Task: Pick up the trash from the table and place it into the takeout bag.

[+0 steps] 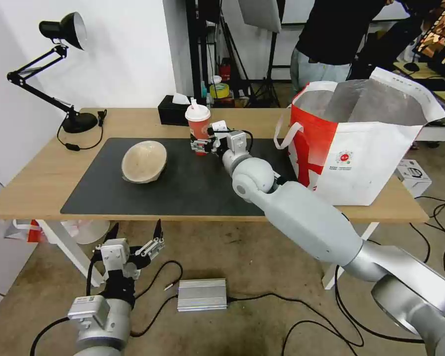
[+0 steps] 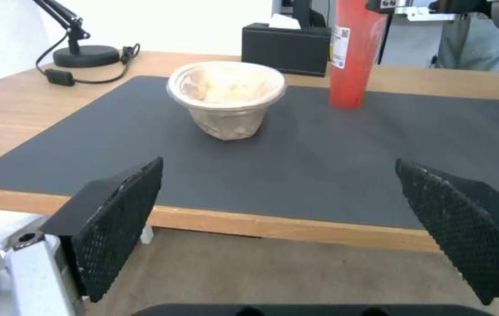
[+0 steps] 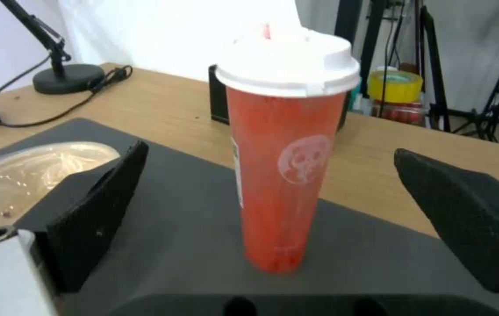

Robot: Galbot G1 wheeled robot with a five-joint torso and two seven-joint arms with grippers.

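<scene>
While upright, tall red paper cup (image 3: 287,175), open right claw (image 3: 273,219) astride.

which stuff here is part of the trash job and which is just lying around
Job: red paper cup, beige pulp bowl, takeout bag, right end effector open around the cup.
Lying about: desk lamp, black tissue box, tape roll.

Head view high, looking down; both wrist views low, sharing cup (image 1: 198,123).
</scene>
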